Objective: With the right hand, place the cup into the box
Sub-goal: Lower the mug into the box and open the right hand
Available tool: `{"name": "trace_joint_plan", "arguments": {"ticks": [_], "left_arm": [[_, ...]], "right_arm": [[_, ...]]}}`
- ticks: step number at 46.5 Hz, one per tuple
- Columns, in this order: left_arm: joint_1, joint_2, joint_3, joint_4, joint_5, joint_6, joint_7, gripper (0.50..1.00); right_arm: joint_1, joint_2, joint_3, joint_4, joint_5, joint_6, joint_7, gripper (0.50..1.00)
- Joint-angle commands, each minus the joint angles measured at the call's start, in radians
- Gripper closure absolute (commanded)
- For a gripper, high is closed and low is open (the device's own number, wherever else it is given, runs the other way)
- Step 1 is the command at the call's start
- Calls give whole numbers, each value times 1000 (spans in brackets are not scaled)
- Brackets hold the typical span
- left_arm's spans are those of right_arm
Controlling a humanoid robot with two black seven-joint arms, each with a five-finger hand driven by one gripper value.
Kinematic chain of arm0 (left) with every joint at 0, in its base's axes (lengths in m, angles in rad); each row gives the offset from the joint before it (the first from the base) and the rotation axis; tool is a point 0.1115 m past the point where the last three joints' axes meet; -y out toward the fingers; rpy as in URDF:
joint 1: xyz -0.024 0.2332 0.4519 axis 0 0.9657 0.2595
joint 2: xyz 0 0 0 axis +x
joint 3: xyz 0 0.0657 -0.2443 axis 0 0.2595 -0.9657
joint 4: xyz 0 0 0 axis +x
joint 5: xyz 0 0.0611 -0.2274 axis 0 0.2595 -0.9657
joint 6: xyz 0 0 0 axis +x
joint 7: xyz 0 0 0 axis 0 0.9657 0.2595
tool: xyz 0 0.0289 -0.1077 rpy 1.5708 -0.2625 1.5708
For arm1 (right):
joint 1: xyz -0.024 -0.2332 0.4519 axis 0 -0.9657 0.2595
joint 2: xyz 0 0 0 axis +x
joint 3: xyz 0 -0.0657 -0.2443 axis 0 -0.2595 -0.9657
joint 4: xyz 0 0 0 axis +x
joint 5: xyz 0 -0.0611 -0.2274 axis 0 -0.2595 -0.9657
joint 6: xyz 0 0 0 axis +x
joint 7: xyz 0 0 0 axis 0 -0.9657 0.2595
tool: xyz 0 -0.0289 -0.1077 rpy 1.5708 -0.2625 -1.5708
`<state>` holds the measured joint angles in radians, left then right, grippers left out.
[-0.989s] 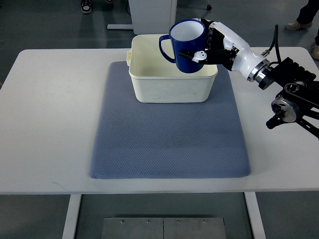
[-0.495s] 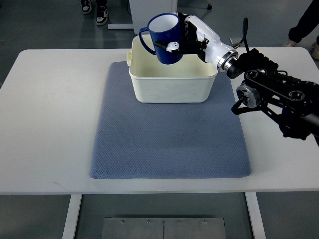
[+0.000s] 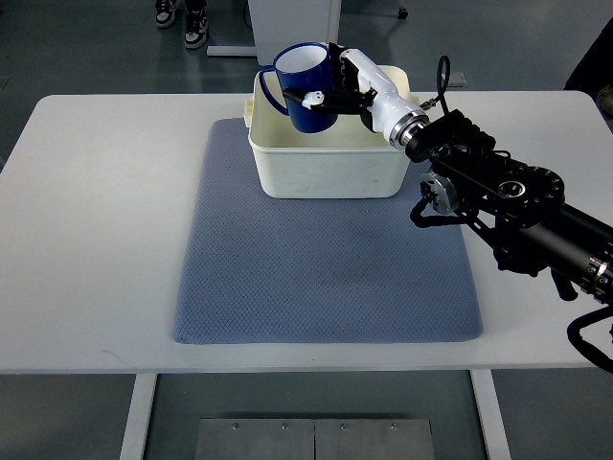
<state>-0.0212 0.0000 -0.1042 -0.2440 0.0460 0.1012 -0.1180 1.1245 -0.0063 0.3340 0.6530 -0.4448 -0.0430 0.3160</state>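
A dark blue cup (image 3: 300, 84) with a white inside and a handle on its left is held upright by my right hand (image 3: 337, 91). The hand's fingers are curled around the cup's right side. The cup hangs over the left part of the cream box (image 3: 326, 163), its bottom down inside the rim. I cannot tell whether it touches the box floor. The box stands on the far end of a grey-blue mat (image 3: 326, 268). My right arm (image 3: 498, 196) reaches in from the right edge across the mat's right side. My left arm is out of view.
The mat lies on a white table (image 3: 96, 211). A person's shoes (image 3: 182, 11) show on the floor beyond the table's far edge, beside a white base. A dark shape sits at the top right corner.
My right hand has carried the cup left and down, from above the box's right rim to inside its left part. The arm has stretched further in over the table.
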Motion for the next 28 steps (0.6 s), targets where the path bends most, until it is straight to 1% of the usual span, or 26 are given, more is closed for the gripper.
{"name": "trace_joint_plan", "arguments": {"ticks": [1,13,22,23,25,26,27,28], "left_arm": [[0,0,0,0,0,0,0,500],[0,0,0,0,0,0,0,500],[0,0,0,0,0,0,0,500],[0,0,0,0,0,0,0,500],[0,0,0,0,0,0,0,500],[0,0,0,0,0,0,0,500],[0,0,0,0,0,0,0,500],[0,0,0,0,0,0,0,500]], "right_arm": [[-11,6,0,-19,0,-3,2,1000],[-35,6,0,-24,0,-9,5,1000],[-48,6,2,-23,0,-20,34,1000],[-48,6,2,-24,0,-20,35,969],[-48,6,2,-23,0,-20,35,767],[-48,6,2,-23,0,-21,37,681],[-48,6,2,-23,0,-21,37,626],[-48,6,2,-23,0,-21,37,599]]}}
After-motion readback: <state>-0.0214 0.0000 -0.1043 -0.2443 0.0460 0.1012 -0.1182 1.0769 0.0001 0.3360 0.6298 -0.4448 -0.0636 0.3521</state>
